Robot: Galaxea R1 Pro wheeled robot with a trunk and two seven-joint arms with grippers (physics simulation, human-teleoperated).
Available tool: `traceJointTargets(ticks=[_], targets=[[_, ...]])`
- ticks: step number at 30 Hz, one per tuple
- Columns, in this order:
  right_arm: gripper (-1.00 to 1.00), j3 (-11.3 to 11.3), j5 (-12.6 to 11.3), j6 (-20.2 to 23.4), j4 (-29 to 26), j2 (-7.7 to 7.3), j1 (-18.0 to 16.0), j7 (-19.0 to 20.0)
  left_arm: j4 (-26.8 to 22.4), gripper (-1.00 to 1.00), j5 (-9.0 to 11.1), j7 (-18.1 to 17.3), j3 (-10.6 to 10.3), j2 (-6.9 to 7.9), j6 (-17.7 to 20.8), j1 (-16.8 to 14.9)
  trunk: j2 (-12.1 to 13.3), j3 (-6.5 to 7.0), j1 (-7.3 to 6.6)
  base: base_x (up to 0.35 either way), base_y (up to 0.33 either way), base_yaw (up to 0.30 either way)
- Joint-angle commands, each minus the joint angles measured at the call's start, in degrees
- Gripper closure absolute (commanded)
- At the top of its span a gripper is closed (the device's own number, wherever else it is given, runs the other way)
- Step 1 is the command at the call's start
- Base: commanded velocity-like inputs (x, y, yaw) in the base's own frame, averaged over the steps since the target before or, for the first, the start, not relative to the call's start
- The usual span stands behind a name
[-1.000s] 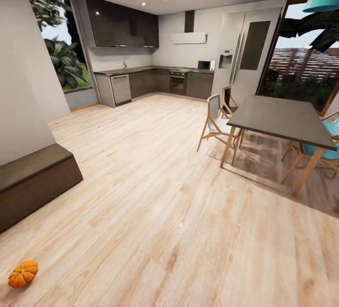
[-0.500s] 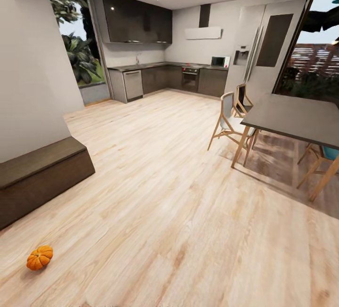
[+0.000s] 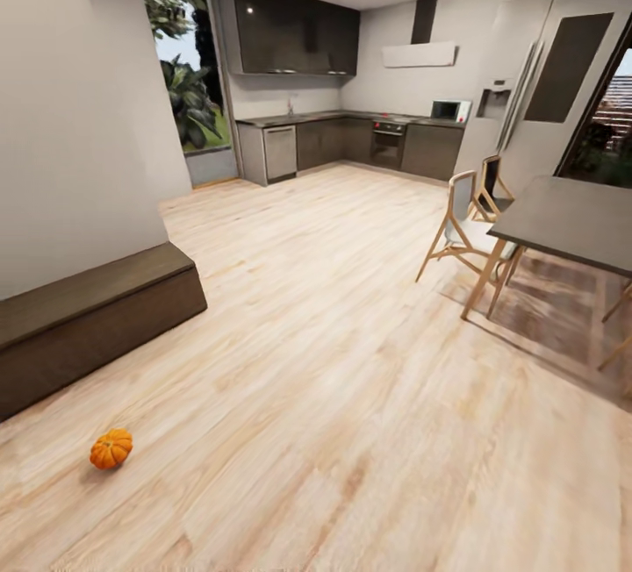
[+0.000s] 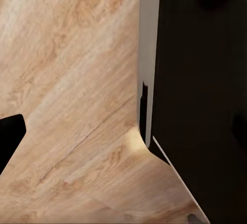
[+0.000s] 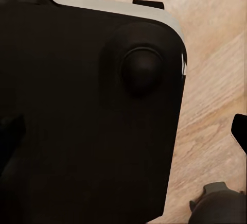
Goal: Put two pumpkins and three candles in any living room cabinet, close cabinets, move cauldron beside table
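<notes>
While pumpkin [image 3: 111, 449] sits on floor [image 3: 351, 396] near closed cabinet [image 3: 88, 326], wrist views look like robot base; claw spread can't be told.

Floor [image 3: 333, 361]: pale wood planks, visible grain, low satin sheen. Pumpkin [image 3: 111, 448]: orange, ribbed, smooth skin with slight gloss. Cabinet [image 3: 88, 318]: dark-brown wood, matt, faint grain on the top face. Dining table [image 3: 570, 221]: dark matt top on light wooden legs. Chair [image 3: 461, 234]: light wood frame, pale smooth seat. Upper kitchen cupboards [image 3: 290, 28]: dark, high-gloss fronts carrying light reflections. Robot base [image 5: 87, 110] in the right wrist view: black matt shell, pale smooth edge trim.
</notes>
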Motion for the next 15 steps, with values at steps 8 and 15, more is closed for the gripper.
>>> traceJointTargets(ticks=[8, 15], targets=[[-1.00, 0.0, 0.0, -0.6, 0.0, 0.03, 0.0, 0.0, 0.0, -1.00, 0.0, 0.0, 0.0, 0.00, 0.0, 0.0, 0.0, -0.35, 0.00, 0.000, 0.000, 0.259], [-1.00, 0.0, 0.0, -0.6, 0.0, 0.04, 0.0, 0.0, 0.0, -1.00, 0.0, 0.0, 0.0, 0.00, 0.0, 0.0, 0.0, -0.65, 0.00, 0.000, 0.000, 0.259]])
